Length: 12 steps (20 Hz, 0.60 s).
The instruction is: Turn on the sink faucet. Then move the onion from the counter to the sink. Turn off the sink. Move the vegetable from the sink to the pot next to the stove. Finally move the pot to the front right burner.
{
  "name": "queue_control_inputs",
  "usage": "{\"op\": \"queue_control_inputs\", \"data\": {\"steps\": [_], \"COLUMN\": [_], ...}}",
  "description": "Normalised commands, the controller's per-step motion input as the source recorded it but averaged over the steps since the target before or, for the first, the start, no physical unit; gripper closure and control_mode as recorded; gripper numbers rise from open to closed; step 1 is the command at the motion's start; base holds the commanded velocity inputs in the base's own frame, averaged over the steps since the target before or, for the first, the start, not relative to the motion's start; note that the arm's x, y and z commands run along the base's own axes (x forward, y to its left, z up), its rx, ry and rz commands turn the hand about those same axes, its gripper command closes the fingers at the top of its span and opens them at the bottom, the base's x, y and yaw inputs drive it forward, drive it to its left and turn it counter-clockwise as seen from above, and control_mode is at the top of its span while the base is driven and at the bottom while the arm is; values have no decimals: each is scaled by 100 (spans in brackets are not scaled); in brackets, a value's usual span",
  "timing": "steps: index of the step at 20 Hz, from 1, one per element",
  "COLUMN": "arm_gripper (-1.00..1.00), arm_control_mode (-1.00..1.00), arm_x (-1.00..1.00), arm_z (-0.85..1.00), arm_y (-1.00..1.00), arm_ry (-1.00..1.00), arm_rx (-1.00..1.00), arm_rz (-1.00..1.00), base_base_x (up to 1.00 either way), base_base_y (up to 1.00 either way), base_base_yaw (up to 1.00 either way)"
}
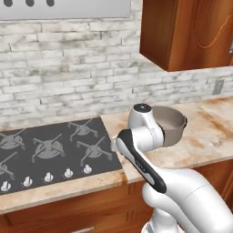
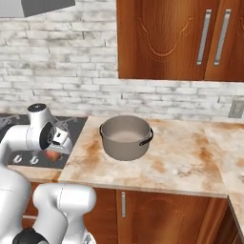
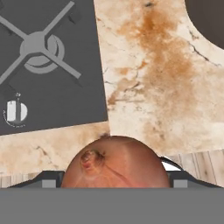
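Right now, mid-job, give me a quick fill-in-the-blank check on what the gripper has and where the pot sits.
1. The gripper is shut on the ____.
2. The pot stands on the ____, not on a burner.
3. Seen from the right base view, the pot's inside is ____.
4. In the hand view, the stove lies beside the counter, and one silver ____ shows on it.

Missing words: onion; counter; empty; knob

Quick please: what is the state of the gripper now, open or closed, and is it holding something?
Gripper: closed on the onion, held above the counter edge beside the stove.
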Motion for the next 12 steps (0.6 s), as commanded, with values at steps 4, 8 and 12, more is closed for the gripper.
{"op": "queue_control_inputs", "data": {"steps": [4,8,12], "arm_gripper": [100,100,100], "arm_control_mode": [100,100,100], "arm_x": [0,0,0], "arm_z": [0,0,0], "arm_y": [0,0,0], "arm_ry": [0,0,0], "arm_rx": [0,0,0], "arm_rz": [0,0,0], "base_base_x": [59,35,16], "base_base_y": [1,-10,0], "base_base_yaw": [0,0,0]}}
